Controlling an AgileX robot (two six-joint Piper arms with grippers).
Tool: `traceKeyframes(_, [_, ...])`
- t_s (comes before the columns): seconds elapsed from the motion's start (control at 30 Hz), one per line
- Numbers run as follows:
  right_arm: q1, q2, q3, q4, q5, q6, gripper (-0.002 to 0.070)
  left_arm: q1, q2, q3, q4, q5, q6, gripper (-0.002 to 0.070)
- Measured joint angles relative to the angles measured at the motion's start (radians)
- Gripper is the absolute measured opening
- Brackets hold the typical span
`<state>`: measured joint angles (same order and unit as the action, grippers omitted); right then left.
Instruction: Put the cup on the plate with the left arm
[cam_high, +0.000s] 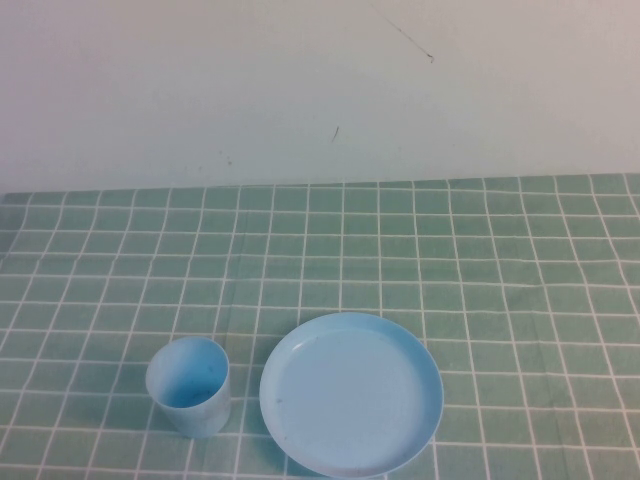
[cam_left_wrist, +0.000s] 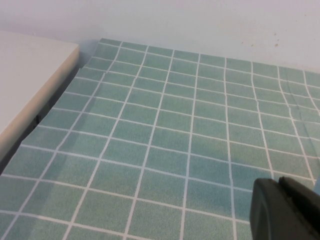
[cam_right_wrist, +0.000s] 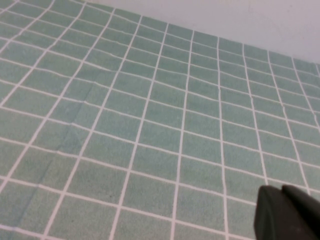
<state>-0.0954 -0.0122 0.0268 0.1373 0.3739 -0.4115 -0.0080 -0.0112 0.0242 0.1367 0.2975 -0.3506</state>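
The cup (cam_high: 189, 384) is a small light blue tumbler. It stands upright on the green checked cloth near the front left. The plate (cam_high: 351, 392) is round and light blue, and lies just to the cup's right, close beside it but apart. Nothing is on the plate. Neither arm shows in the high view. My left gripper (cam_left_wrist: 279, 181) shows only in the left wrist view, as dark fingers pressed together over bare cloth. My right gripper (cam_right_wrist: 281, 189) shows the same way in the right wrist view, shut and empty over bare cloth.
The green checked cloth (cam_high: 400, 250) covers the table up to a white wall (cam_high: 300, 80) at the back. A white ledge (cam_left_wrist: 30, 75) borders the cloth's edge in the left wrist view.
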Motion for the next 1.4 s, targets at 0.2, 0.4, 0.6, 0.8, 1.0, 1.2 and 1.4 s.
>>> traceKeyframes(0.2, [0.000, 0.000, 0.000, 0.000, 0.000, 0.000, -0.0002, 0.000, 0.000, 0.000, 0.000, 0.000, 0.002, -0.0001])
traceKeyframes(0.4, [0.000, 0.000, 0.000, 0.000, 0.000, 0.000, -0.0002, 0.000, 0.000, 0.000, 0.000, 0.000, 0.002, -0.0001])
traceKeyframes(0.6, [0.000, 0.000, 0.000, 0.000, 0.000, 0.000, -0.0002, 0.000, 0.000, 0.000, 0.000, 0.000, 0.002, -0.0001])
traceKeyframes(0.8, [0.000, 0.000, 0.000, 0.000, 0.000, 0.000, -0.0002, 0.000, 0.000, 0.000, 0.004, -0.002, 0.002, -0.0001])
traceKeyframes(1.0, [0.000, 0.000, 0.000, 0.000, 0.000, 0.000, -0.0002, 0.000, 0.000, 0.000, 0.010, -0.004, 0.002, -0.0001])
traceKeyframes(1.2, [0.000, 0.000, 0.000, 0.000, 0.000, 0.000, -0.0002, 0.000, 0.000, 0.000, 0.010, -0.063, 0.000, -0.0002])
traceKeyframes(1.4, [0.000, 0.000, 0.000, 0.000, 0.000, 0.000, -0.0002, 0.000, 0.000, 0.006, 0.010, -0.369, -0.025, -0.0002])
